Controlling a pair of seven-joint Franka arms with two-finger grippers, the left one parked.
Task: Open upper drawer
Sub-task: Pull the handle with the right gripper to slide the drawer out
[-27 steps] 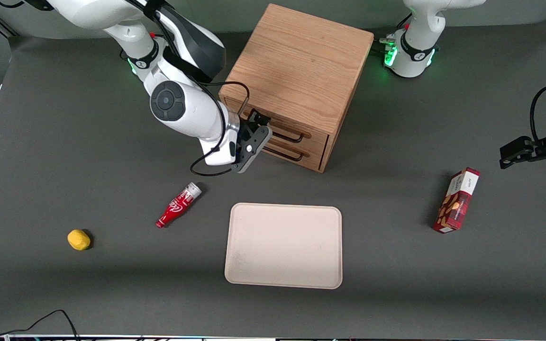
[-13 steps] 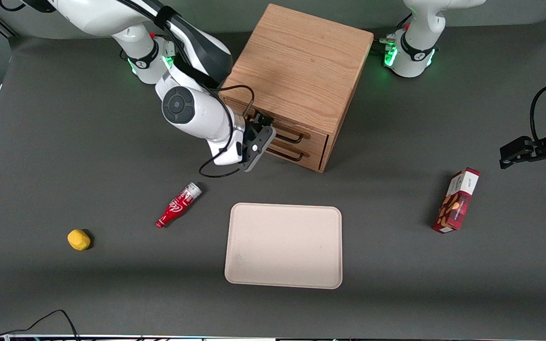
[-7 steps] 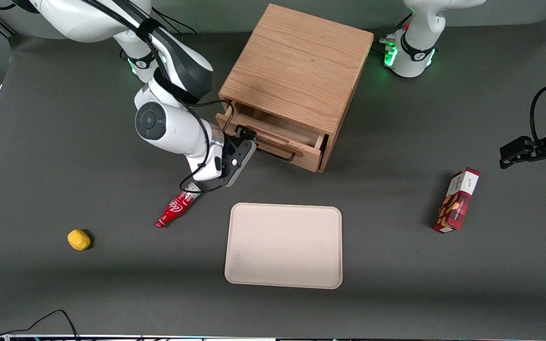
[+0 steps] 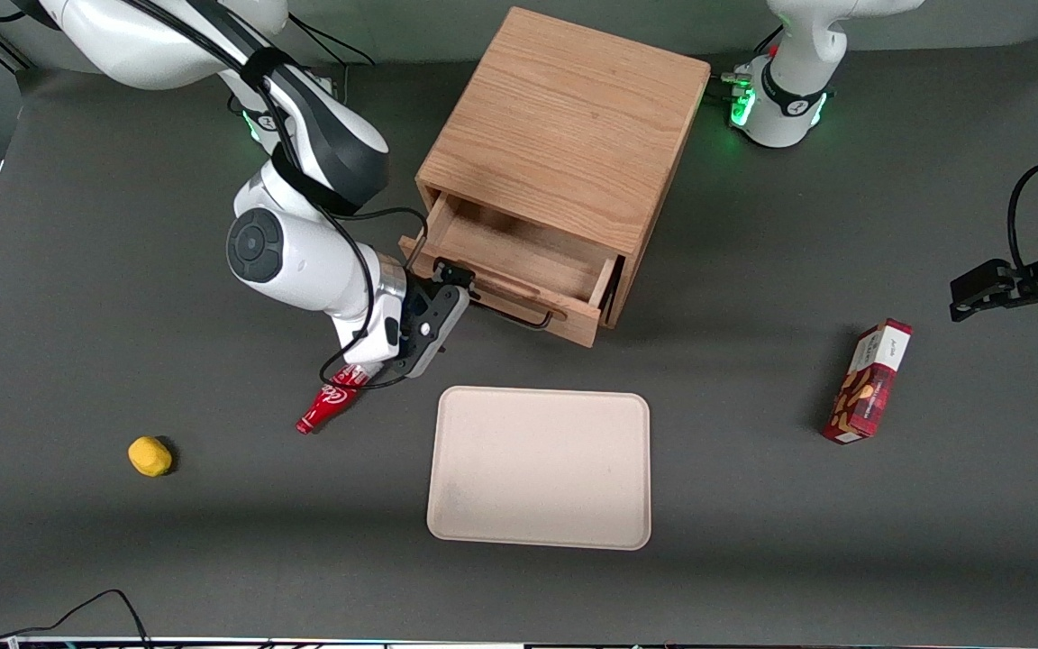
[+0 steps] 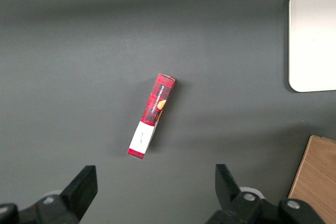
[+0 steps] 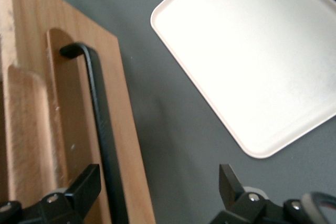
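The cube-shaped oak cabinet stands at the back middle of the table. Its upper drawer is pulled out toward the front camera and its shallow tray looks empty. The drawer below it is hidden under it. My right gripper is at the working arm's end of the black wire handle. In the right wrist view the gripper is open, fingers wide apart. The handle on the drawer front runs between them, close beside one finger.
A beige tray lies nearer the front camera than the cabinet; it also shows in the right wrist view. A red bottle lies just under my wrist. A yellow lump lies toward the working arm's end, a red box toward the parked arm's.
The upper drawer was shut and is now pulled well out. My gripper has moved toward the front camera along with the handle and now partly covers the red bottle's pale end.
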